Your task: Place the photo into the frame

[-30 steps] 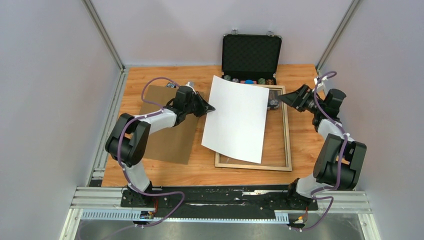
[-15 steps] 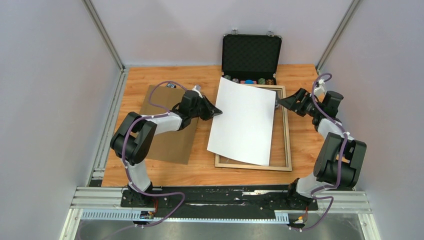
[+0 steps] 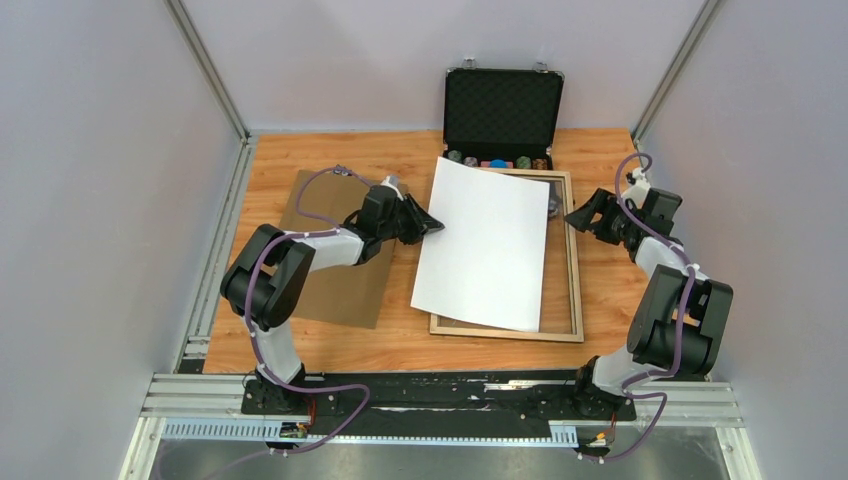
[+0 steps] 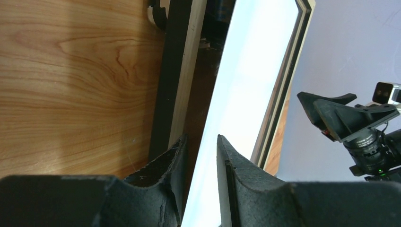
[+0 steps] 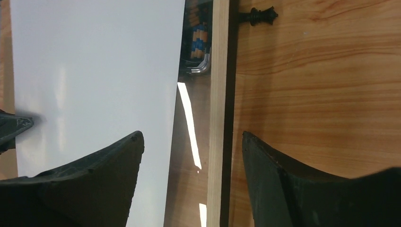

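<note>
The photo [image 3: 485,245] lies white side up across the frame [image 3: 576,262], long axis running away from the arms and slightly skewed, its left edge hanging past the left rail. The left gripper [image 3: 434,225] straddles that edge with jaws narrowly parted; the right gripper [image 3: 574,215] gapes wide beside the right rail, clear of the sheet

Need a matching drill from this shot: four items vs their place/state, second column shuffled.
1 white-backed rectangular photo
2 thin light-wood rectangular frame
3 flat brown hardboard panel
4 open black case

a back edge, lid up
b leftmost, lying flat
c white side up, askew
d partly covered by a sheet

Pairs: 1-c, 2-d, 3-b, 4-a
</note>
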`<state>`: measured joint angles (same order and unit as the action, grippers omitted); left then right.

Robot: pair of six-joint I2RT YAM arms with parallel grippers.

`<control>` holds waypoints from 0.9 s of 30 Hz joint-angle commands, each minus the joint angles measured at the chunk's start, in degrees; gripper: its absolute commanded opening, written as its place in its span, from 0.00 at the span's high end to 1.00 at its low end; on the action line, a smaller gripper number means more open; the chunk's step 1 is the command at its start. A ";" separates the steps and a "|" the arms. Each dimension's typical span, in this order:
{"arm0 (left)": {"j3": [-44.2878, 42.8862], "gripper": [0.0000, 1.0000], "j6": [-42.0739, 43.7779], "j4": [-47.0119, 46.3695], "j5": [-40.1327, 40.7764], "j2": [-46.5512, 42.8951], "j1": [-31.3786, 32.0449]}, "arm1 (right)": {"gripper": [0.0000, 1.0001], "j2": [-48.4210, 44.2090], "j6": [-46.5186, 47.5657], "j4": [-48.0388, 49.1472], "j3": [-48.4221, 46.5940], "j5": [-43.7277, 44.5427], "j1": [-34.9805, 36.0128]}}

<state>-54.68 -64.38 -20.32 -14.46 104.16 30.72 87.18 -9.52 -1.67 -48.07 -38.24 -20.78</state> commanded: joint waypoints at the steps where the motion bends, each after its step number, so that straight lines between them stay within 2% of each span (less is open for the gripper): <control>1: 0.59 0.62 -0.79 -3.20 0.99 -2.26 0.52 | 0.29 -1.10 5.93 -3.06 -1.53 2.90 -0.02; 10: 0.45 0.62 -1.03 -3.59 -0.09 -1.53 0.45 | 0.53 2.43 8.28 -6.48 -2.00 1.82 0.16; 17: 1.00 0.69 -1.29 -2.56 -0.33 -2.35 0.46 | 0.57 5.34 7.80 -7.88 -2.68 2.84 0.74; 23: 1.49 0.84 -2.34 -0.78 -0.28 -3.15 0.49 | 0.64 6.62 7.31 -8.41 -3.16 2.89 1.05; 27: 1.34 1.00 -2.74 0.51 -0.23 -3.38 0.56 | 0.71 6.82 6.11 -8.93 -3.34 2.68 1.22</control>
<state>-53.56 -66.26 -20.69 -14.96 103.66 31.00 93.67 -2.81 -10.63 -49.19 -35.46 -19.94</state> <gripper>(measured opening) 0.044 0.311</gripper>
